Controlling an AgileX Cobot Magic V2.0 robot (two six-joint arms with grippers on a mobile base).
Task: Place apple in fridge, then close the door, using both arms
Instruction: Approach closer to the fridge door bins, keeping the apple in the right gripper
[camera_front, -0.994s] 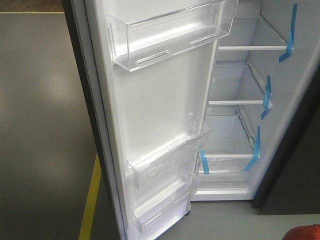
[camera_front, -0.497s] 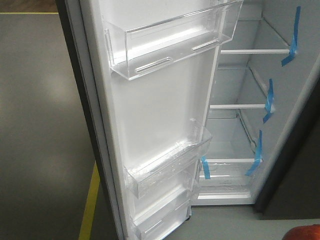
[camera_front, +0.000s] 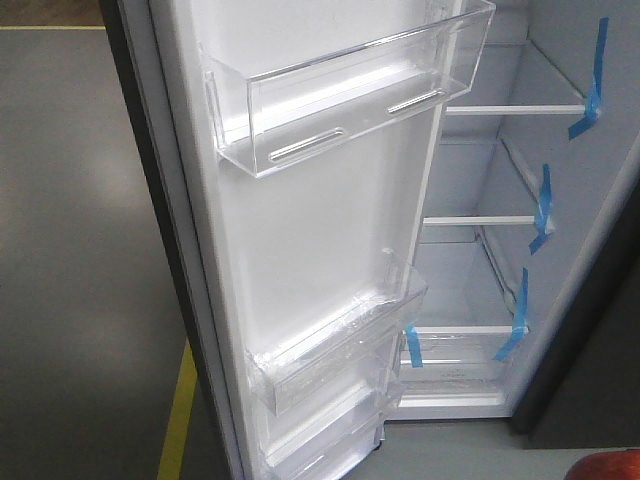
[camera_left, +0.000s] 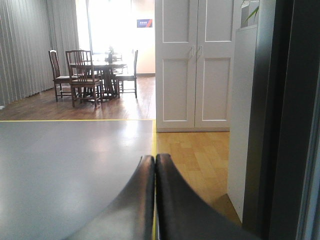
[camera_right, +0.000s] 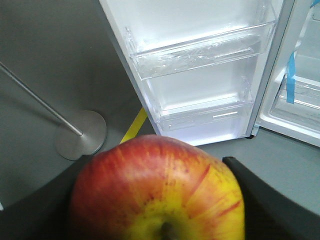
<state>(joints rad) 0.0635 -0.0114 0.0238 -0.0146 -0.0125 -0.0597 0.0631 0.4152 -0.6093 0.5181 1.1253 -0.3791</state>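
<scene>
The fridge stands open, white inside, with glass shelves marked by blue tape. Its door is swung wide to the left and carries clear plastic bins. My right gripper is shut on the apple, which is red with a yellow patch round its stem. The apple fills the lower part of the right wrist view, below the door's lower bins. A red sliver of the apple shows at the front view's bottom right corner. My left gripper is shut on nothing, beside the fridge's dark outer side.
A white panelled cabinet stands behind the fridge, with a dining table and chairs farther back. A round metal stand base with a slanted pole sits on the grey floor left of the door. Yellow floor tape runs by the door's foot.
The front view has crept closer to the fridge, so the door and shelves have drifted down in the frame. The apple stays at the bottom right corner.
</scene>
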